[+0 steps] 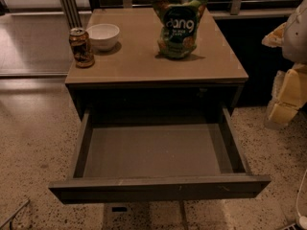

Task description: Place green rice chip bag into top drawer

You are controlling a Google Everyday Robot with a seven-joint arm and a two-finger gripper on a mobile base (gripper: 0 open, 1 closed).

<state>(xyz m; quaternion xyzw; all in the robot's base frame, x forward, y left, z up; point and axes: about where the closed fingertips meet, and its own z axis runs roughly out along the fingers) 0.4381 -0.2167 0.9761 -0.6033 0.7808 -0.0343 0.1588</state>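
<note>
Camera view looks down on a tan, flat-topped wooden table (144, 61) in the middle of the frame, with the wide, shallow grey-brown top drawer (153, 150) pulled fully out below it toward the bottom of the frame. The drawer's smooth grey bottom is bare, so it looks ready to receive something from above.

The crinkly green rice chip bag with white "dang" lettering (179, 27) stands upright at the upper right of the tabletop, its printed face toward the camera. It is free on all sides, which would suit a grasp from above or from the front.

A patterned brown drink can (81, 47) and a round white bowl (103, 35) sit just beside each other at the upper left of the tabletop. Both are well apart from the bag, so they should not get in the way of a reach for it.

The pale cream-and-white gripper (288, 92) hangs at the right edge of the frame, level with the table's front edge and off to its side. It is well apart from the bag and has hold of nothing that can be seen. It is spread wide open.

By my reading the task has barely begun: the reach to the bag comes first, then a carry forward and down over the drawer's front panel.
</note>
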